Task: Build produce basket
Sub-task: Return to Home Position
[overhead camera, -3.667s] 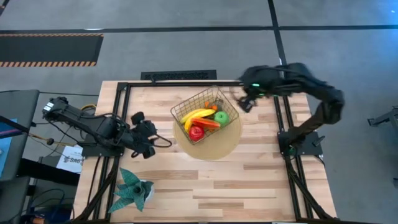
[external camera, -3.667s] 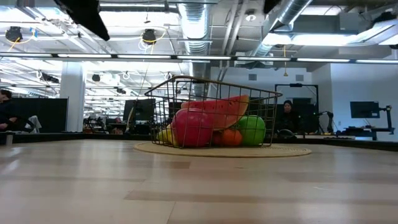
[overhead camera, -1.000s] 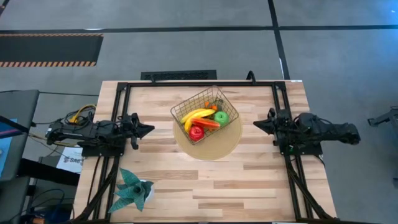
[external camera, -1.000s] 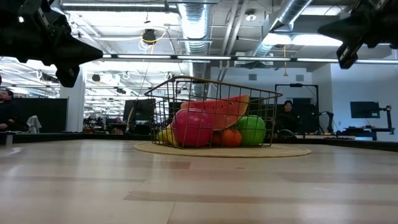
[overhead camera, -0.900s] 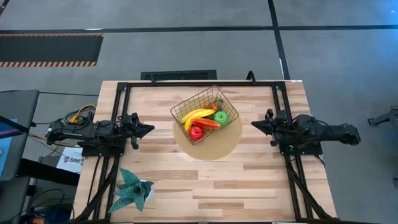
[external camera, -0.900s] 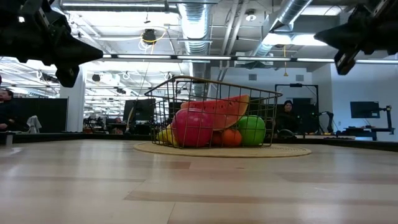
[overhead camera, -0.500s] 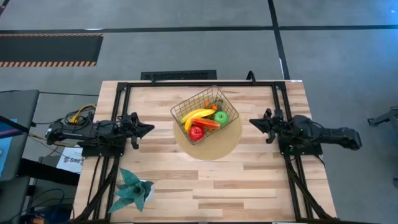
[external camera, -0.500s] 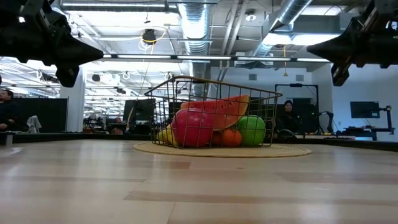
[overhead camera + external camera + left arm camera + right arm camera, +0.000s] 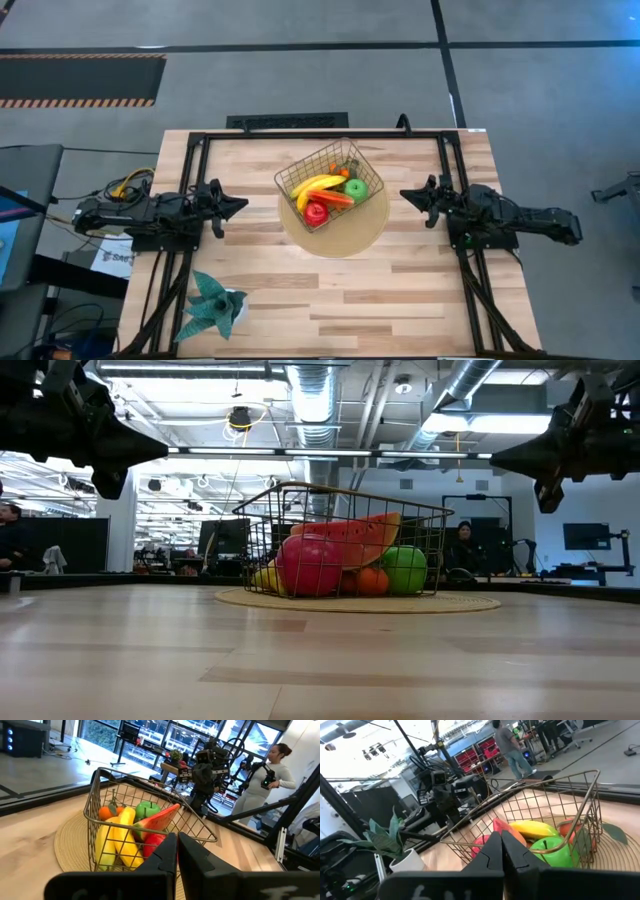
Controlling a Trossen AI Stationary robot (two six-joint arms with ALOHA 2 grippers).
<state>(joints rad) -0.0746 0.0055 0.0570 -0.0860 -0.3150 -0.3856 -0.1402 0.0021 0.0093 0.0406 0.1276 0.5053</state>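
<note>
The gold wire basket (image 9: 331, 184) stands on a round tan mat (image 9: 345, 232) at the table's middle. It holds yellow bananas (image 9: 318, 185), a red apple (image 9: 316, 212), a green apple (image 9: 355, 187), a red-orange wedge-shaped piece (image 9: 352, 538) and orange fruit (image 9: 372, 580). My left gripper (image 9: 240, 206) hovers shut to the left of the basket, touching nothing. My right gripper (image 9: 404, 195) hovers shut to its right, also touching nothing. Both wrist views look at the basket (image 9: 150, 820) (image 9: 530, 825) over shut fingers.
A teal spiky-leaved plant in a white pot (image 9: 214, 306) stands near the table's front left corner. A black frame (image 9: 320, 133) runs along the table's far, left and right edges. People show in the room behind the table.
My right gripper has come down and drawn back toward the table's right, away from the basket, staying shut above the table. My left gripper has moved and shut, and the basket has kept still.
</note>
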